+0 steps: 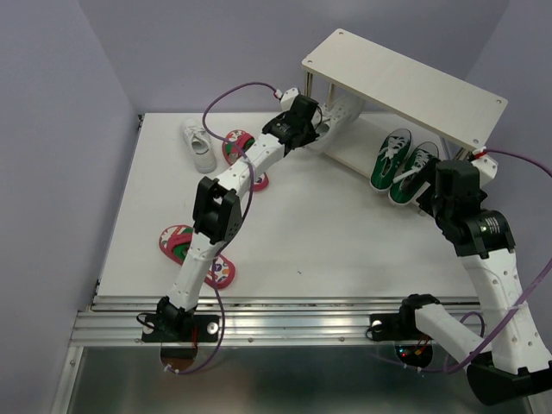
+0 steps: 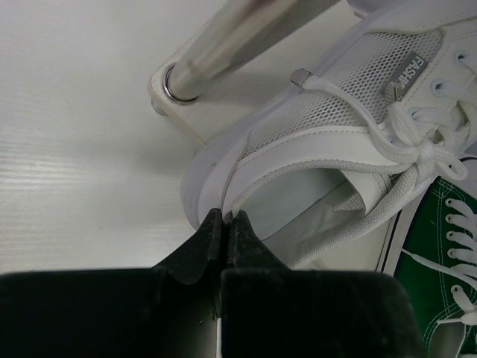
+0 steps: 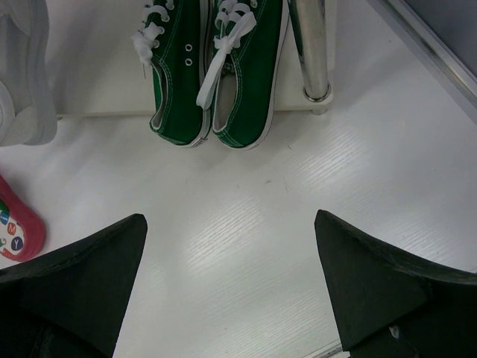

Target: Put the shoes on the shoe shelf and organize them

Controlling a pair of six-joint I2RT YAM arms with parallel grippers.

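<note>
Left fingers are pressing together on the heel rim of a white sneaker, pinching it right at the collar. That sneaker is lying at the left end of the lower board of the shelf, just beside a steel post. The green pair is sitting side by side farther right on the same board. Right fingers are standing wide apart and holding nothing, hovering over bare tabletop on the near side of the green pair.

The step in hand looks like seating this white sneaker on the board; whether its sole is fully down I cannot tell. Next, the left fingers are probably going to need to part and back off toward the near side without dragging the heel along, keeping clear of the post.

Waiting on the tabletop are a second white sneaker at far left, one flip-flop beside it and partly under the left arm, and another flip-flop at near left. Roughly half the shoes are shelved
</note>
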